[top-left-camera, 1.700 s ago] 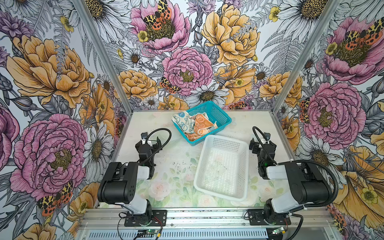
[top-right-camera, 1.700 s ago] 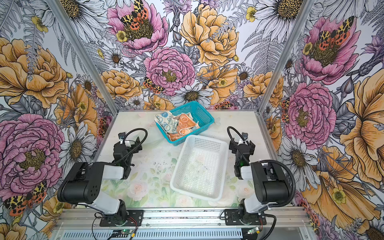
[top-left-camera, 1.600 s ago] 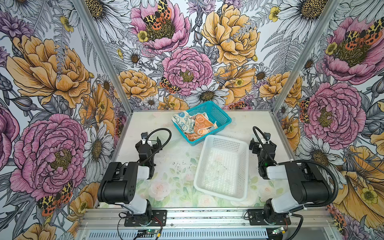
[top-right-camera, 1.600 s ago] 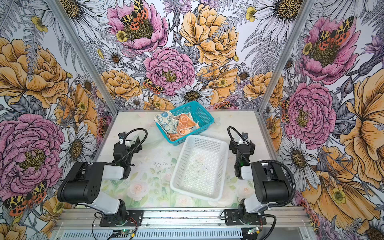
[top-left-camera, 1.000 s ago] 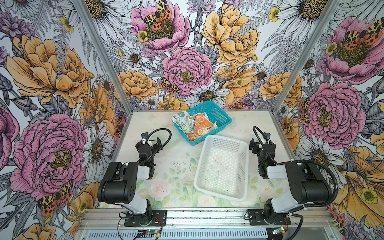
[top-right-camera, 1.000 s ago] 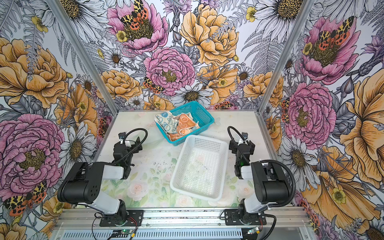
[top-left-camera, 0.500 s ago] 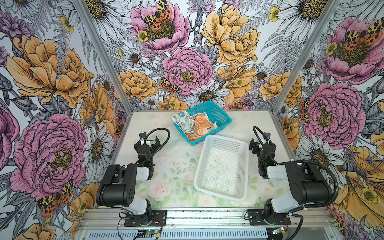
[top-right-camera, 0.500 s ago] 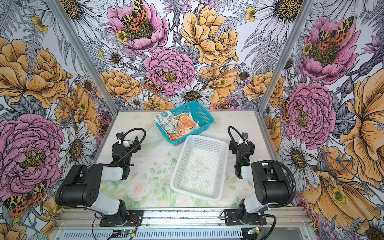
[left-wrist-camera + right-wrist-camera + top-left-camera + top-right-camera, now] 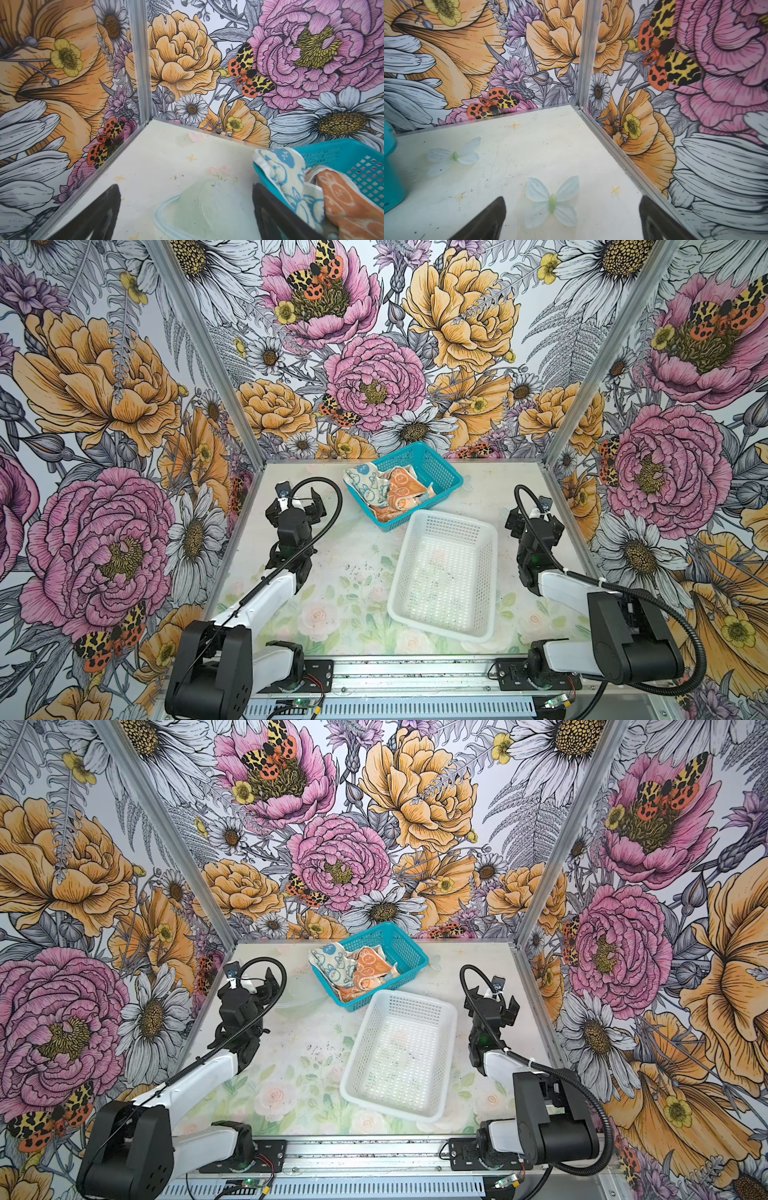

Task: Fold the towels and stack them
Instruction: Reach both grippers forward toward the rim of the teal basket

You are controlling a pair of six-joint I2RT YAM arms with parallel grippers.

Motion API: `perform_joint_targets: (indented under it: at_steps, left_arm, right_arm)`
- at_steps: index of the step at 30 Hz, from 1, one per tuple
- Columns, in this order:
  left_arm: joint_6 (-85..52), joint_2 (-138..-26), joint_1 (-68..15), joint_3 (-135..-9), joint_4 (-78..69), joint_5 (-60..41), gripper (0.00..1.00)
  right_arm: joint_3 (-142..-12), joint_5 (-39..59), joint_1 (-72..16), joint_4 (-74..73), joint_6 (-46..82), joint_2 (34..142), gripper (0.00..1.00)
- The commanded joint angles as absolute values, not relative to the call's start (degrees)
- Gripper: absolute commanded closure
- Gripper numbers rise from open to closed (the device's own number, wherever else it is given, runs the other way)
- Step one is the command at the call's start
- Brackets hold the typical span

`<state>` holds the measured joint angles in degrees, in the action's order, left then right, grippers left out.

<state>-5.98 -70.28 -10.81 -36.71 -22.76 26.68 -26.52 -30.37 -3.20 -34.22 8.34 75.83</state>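
Note:
The towels lie crumpled in a teal basket [image 9: 434,464] at the back middle of the table. A cream towel with blue bunnies [image 9: 368,485] hangs over the basket's left rim, and an orange towel [image 9: 401,487] lies beside it. Both show in both top views [image 9: 332,965] [image 9: 370,967]. My left gripper [image 9: 296,501] [image 9: 249,984] hovers left of the basket, open and empty. In the left wrist view its fingers [image 9: 108,207] frame bare table, with the cream towel [image 9: 284,176] and orange towel [image 9: 349,203] just past one finger. My right gripper [image 9: 534,512] [image 9: 572,209] stands open and empty at the right, away from the towels.
An empty white basket [image 9: 453,517] [image 9: 409,996] sits at an angle in front of the teal one, between the arms. Flowered walls with metal corner posts [image 9: 139,62] close in the table on three sides. The teal basket's corner [image 9: 390,166] shows in the right wrist view.
My left arm has stretched out and raised its open gripper almost straight up. The right arm has raised its gripper a little too.

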Motion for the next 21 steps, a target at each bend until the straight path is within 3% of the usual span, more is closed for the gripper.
perform_joint_targets:
  at_steps: [1,7,12,21]
  left_arm:
    - [-10.9,-76.0,-13.5,-44.8,-6.8,27.9,0.01]
    - [-14.6,-84.5,-17.2,-55.2,-3.0,19.5,0.01]
    - [-16.1,-94.7,-23.5,-70.1,10.0,25.7,0.01]
    - [-33.4,-103.8,-26.2,-83.3,24.8,21.0,0.01]
  right_arm:
    - [-33.7,-35.0,-3.6,-24.2,10.6,72.7,0.01]
    - [-52.1,-24.6,-4.8,-6.2,11.1,77.5,0.00]
    - [-61.7,-19.5,-7.7,-0.5,11.7,82.3,0.01]
    - [-64.6,-16.5,-11.0,2.2,9.8,86.9,0.01]
